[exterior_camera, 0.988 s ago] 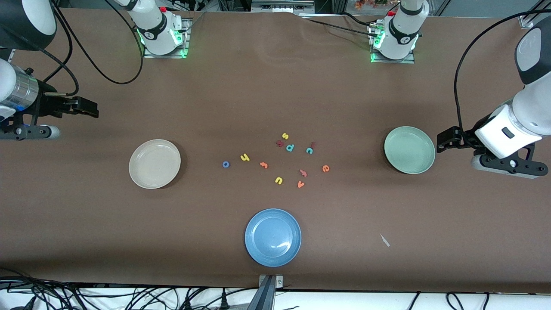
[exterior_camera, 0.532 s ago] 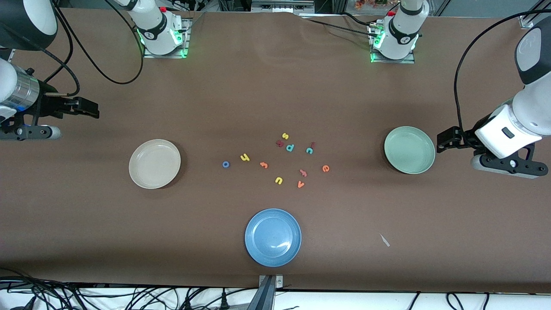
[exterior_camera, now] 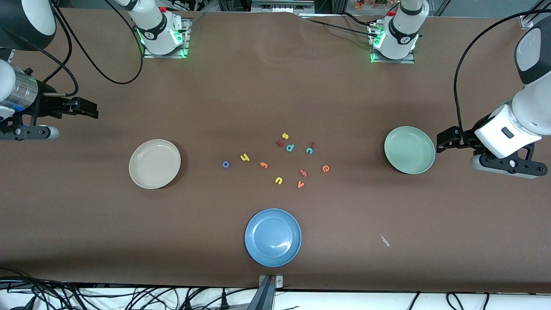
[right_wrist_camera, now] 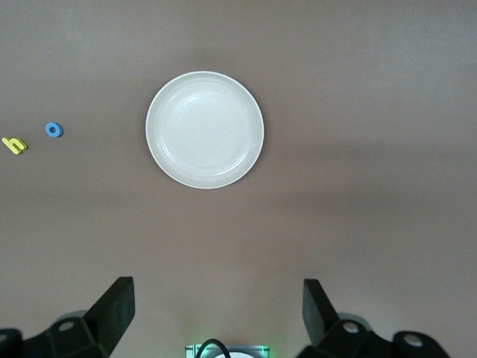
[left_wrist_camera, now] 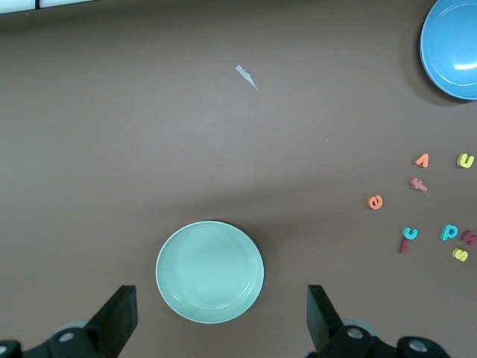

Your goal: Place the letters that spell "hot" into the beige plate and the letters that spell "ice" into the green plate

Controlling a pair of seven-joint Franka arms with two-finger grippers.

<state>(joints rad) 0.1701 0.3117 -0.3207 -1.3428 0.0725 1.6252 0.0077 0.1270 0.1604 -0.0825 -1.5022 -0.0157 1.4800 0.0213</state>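
The beige plate (exterior_camera: pixel 154 163) (right_wrist_camera: pixel 205 129) lies toward the right arm's end and the green plate (exterior_camera: pixel 409 150) (left_wrist_camera: pixel 210 271) toward the left arm's end; both hold nothing. Between them lie the blue o (exterior_camera: pixel 226 164) (right_wrist_camera: pixel 54 130), yellow h (exterior_camera: pixel 245 157) (right_wrist_camera: pixel 14 145), orange t (exterior_camera: pixel 264 165), teal c (exterior_camera: pixel 309 150) (left_wrist_camera: pixel 410 233), dark red i (exterior_camera: pixel 313 145) (left_wrist_camera: pixel 403 245) and orange e (exterior_camera: pixel 325 168) (left_wrist_camera: pixel 375 201). My right gripper (exterior_camera: pixel 92 108) (right_wrist_camera: pixel 218 291) hangs open beside the beige plate. Beside the green plate, my left gripper (exterior_camera: pixel 441 142) (left_wrist_camera: pixel 221 313) hangs open. Neither holds anything.
A blue plate (exterior_camera: pixel 273 237) (left_wrist_camera: pixel 451 45) sits near the front edge. Other letters lie among the task's: yellow s (exterior_camera: pixel 285 136), teal p (exterior_camera: pixel 290 147), dark red k (exterior_camera: pixel 280 143), yellow u (exterior_camera: pixel 278 180), orange v (exterior_camera: pixel 300 184). A paper scrap (exterior_camera: pixel 384 240) lies apart.
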